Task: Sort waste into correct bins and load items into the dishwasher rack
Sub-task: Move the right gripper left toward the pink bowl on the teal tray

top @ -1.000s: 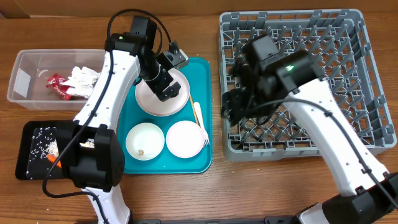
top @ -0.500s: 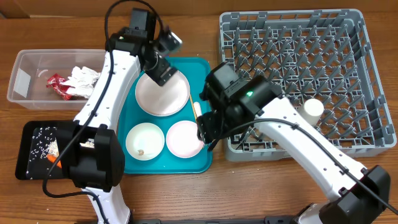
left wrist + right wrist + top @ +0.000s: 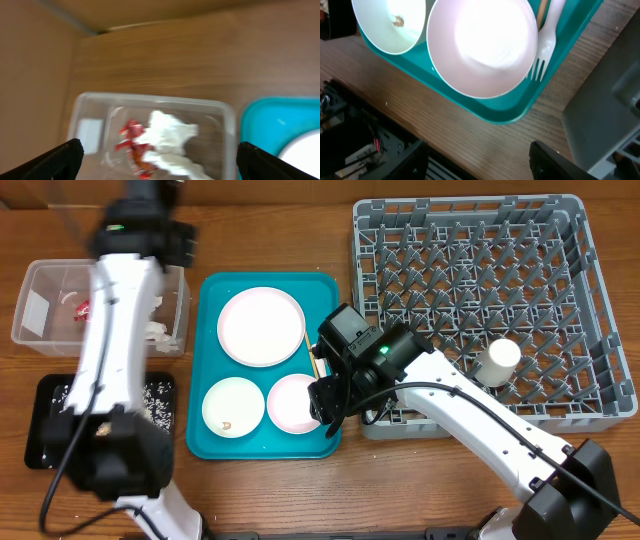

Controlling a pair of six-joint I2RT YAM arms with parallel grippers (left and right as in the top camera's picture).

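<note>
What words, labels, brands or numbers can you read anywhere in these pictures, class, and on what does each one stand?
None can be read.
The white sticker on the clear rectangular plastic tub: no legible writing, too blurred.
The red-and-silver wrapper inside that tub: any print is too blurred to read.

I log these counts. Plate (image 3: 261, 326): 1. Bowls: 2, a white bowl (image 3: 228, 406) and a pale pink bowl (image 3: 290, 402), toward 7 o'clock. Cup (image 3: 497, 362): 1, at 3 o'clock. Fork (image 3: 547, 42): 1. Wooden stick (image 3: 541, 7): 1. Bins: 2, a clear tub (image 3: 35, 310) and a black tray (image 3: 45, 430), at 9 o'clock. Rack (image 3: 560, 310): 1. Teal tray (image 3: 215, 370): 1. Red wrappers (image 3: 131, 137) and napkins (image 3: 167, 132) are too blurred for me to count.
</note>
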